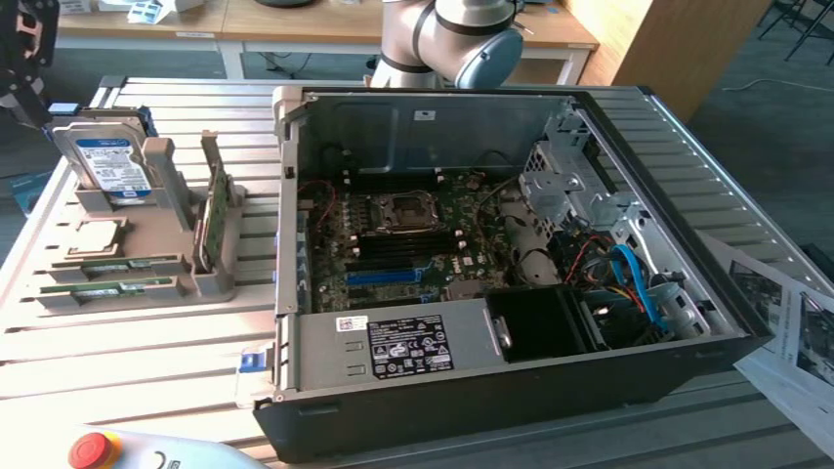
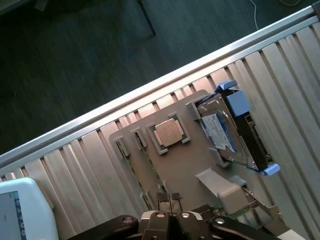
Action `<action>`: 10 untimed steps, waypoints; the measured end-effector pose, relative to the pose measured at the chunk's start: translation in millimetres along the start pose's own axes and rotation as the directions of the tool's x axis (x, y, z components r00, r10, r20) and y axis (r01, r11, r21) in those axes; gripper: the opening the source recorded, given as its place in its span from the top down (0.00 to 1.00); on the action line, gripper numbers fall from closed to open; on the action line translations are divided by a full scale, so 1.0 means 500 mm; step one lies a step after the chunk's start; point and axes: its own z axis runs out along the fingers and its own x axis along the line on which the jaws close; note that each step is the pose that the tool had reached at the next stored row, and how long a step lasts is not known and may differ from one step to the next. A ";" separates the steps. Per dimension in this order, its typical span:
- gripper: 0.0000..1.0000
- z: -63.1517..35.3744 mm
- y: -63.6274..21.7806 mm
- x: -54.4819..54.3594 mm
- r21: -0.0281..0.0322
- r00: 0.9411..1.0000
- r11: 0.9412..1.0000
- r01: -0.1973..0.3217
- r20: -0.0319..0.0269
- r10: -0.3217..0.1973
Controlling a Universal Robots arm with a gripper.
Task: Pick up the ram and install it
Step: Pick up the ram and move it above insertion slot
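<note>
Slatted metal forms the table (image 1: 144, 342), seen in the exterior view with bare slats between the gray holder (image 1: 163, 249) and the near edge. An open computer case (image 1: 521, 391) is set just beside the holder, on the exterior view's right, so little room is left between them. A green card is seen in that holder, stood on its long edge, its long axis running away toward the table's far edge, parallel to the case wall. The ram is the two green sticks (image 1: 115, 266) stood on their long edges at the holder's near end, lengthwise across the view.

In the wrist view, the table's raised edge rail (image 2: 150, 87) is seen running diagonally, with dark floor beyond it. The gripper (image 2: 169, 196) is held above the holder (image 2: 195, 160), near the processor (image 2: 170, 132) and hard drive (image 2: 227, 131); its fingertips are pressed together with nothing grasped.
</note>
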 end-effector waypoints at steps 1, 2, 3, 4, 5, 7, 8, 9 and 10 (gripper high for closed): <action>0.89 0.000 0.000 0.000 0.000 1.000 1.000 0.018 -0.001 -0.018; 0.89 0.000 0.000 0.000 -0.001 0.999 0.999 0.036 -0.002 -0.036; 0.89 0.000 0.000 0.000 -0.001 0.999 0.999 0.054 -0.002 -0.054; 0.89 0.000 0.000 0.000 -0.002 0.997 0.997 0.072 -0.003 -0.072; 0.89 0.000 0.000 0.000 -0.002 0.996 0.996 0.090 -0.004 -0.090; 0.89 0.000 0.000 0.000 -0.003 0.992 0.992 0.125 -0.005 -0.125; 0.89 0.000 0.000 0.000 -0.004 0.990 0.990 0.142 -0.006 -0.142; 0.89 0.000 0.000 0.000 -0.004 0.987 0.987 0.160 -0.007 -0.160; 0.89 0.000 0.000 0.000 -0.005 0.984 0.984 0.179 -0.008 -0.179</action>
